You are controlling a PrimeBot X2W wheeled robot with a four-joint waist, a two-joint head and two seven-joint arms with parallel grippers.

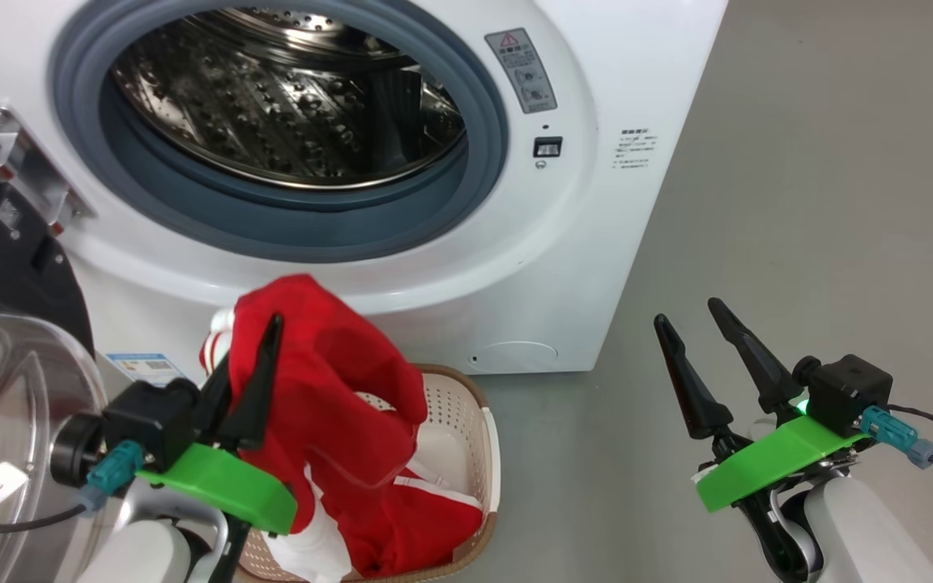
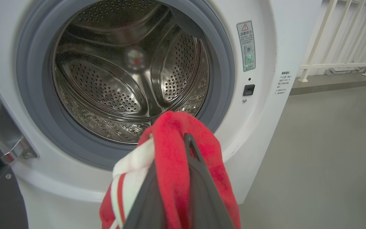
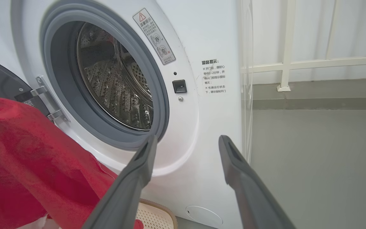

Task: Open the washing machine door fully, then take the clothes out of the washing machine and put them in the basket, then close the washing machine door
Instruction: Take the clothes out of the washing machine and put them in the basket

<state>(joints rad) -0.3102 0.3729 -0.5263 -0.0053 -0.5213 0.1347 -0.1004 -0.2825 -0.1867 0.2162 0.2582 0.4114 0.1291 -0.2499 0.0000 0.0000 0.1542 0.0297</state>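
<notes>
Washing machine door [image 1: 17, 267]: swung wide at the far left, glass bowl facing out, clear of the drop path
Left gripper [image 1: 252, 356]: clenched on the clothes, red cloth pinched between its fingers, held over the basket's left half
Clothes [image 1: 337, 380]: top bunch hangs from the fingers, lower folds already lie in the basket
Basket [image 1: 479, 405]: on the floor just before the washing machine [image 1: 580, 243]; best to sink the wrist toward its middle before letting go, so no fold spills over the rim
Drum [image 1: 288, 97]: looks empty as far as visible
Right gripper [image 1: 687, 313]: fingers spread, holding nothing, well apart at the right; free for the door afterwards
</notes>
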